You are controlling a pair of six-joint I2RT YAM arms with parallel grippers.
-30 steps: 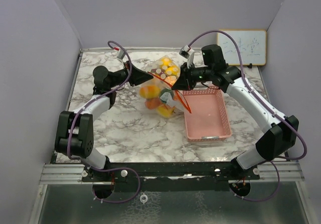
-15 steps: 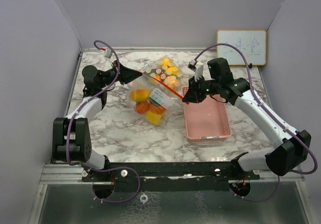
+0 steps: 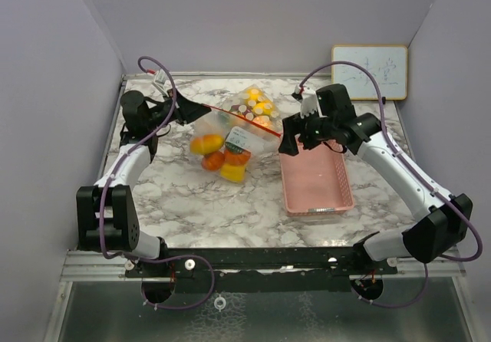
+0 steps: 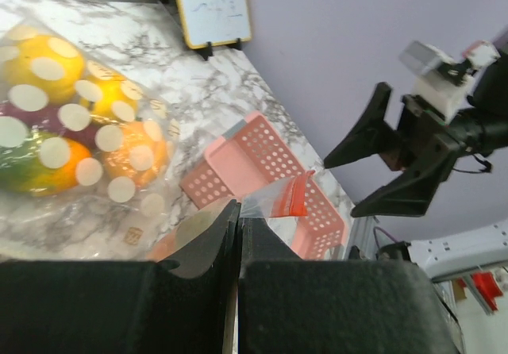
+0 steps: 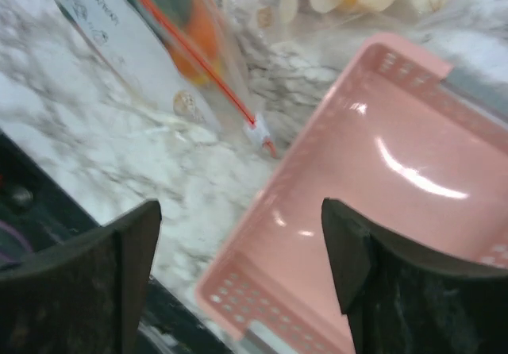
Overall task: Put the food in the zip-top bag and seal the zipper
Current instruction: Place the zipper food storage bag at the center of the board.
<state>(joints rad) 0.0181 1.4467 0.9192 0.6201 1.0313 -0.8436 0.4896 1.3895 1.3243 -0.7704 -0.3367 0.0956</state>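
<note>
The left hand (image 3: 204, 113), upper left of centre, is pinched shut on a corner of the bag (image 3: 230, 139). The right hand (image 3: 287, 144) gapes wide, apart from the red zipper (image 3: 245, 121), above the basket (image 3: 316, 181). The food (image 3: 219, 156) lies inside the bag, mid-frame, above the table (image 3: 184, 204).

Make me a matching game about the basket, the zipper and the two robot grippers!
Things:
1. basket
2. zipper
3. left gripper
4. right gripper

Matches:
A. jaws shut on the bag
B. pink
C. jaws open
D. red

Pairs: 1-B, 2-D, 3-A, 4-C
</note>
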